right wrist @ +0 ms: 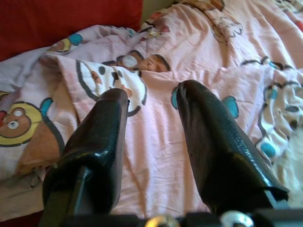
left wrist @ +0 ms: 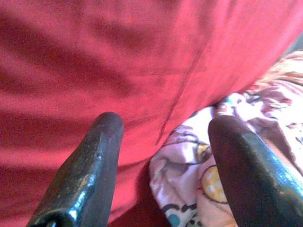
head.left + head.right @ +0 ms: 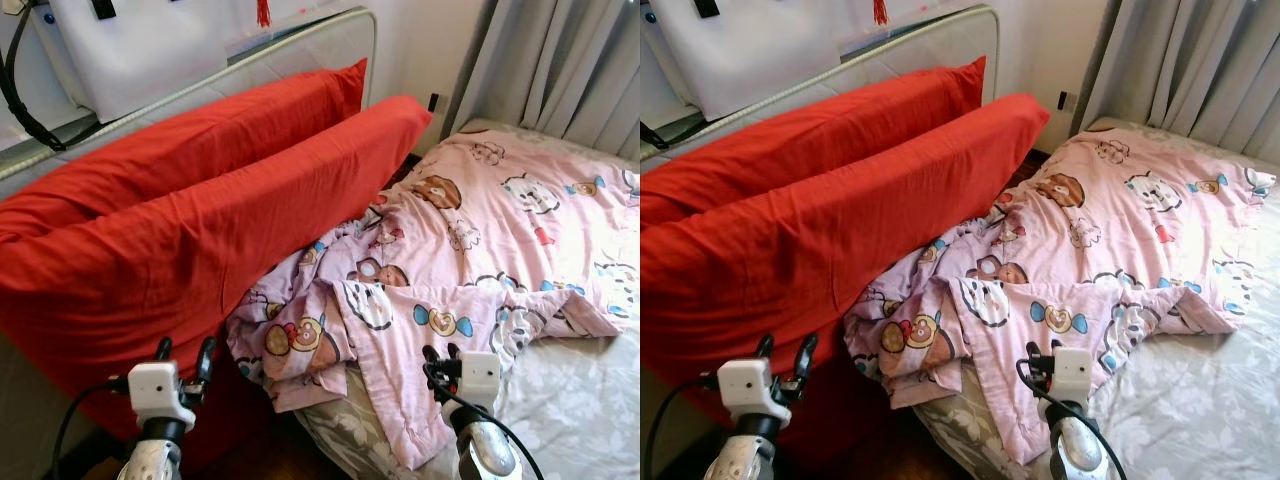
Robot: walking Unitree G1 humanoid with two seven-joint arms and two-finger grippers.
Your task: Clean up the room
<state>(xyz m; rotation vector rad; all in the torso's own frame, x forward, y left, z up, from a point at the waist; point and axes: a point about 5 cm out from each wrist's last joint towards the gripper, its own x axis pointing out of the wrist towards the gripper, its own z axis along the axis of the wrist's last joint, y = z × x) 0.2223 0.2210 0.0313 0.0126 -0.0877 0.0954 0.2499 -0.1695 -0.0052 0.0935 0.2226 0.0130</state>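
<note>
On the bed (image 3: pixel 580 410), a pink cartoon quilt (image 3: pixel 470 260) is lying crumpled beside two red pillows (image 3: pixel 200 220); left gripper (image 3: pixel 183 360) and right gripper (image 3: pixel 440 357) are hovering, jaws wide, holding nothing

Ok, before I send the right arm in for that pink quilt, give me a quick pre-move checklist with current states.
1. Right gripper open: ok, fingers apart, nothing between them.
2. Right gripper aimed at the pink quilt: ok, quilt lies straight ahead of the fingers.
3. Contact with quilt: cannot tell, fingertips look just above the fabric.
4. Left gripper free: ok, open, facing the front red pillow.
5. Quilt free to pull: not ok, its bunched edge is tucked against the pillow.
6. Quilt hangs over the mattress edge: ok.
</note>
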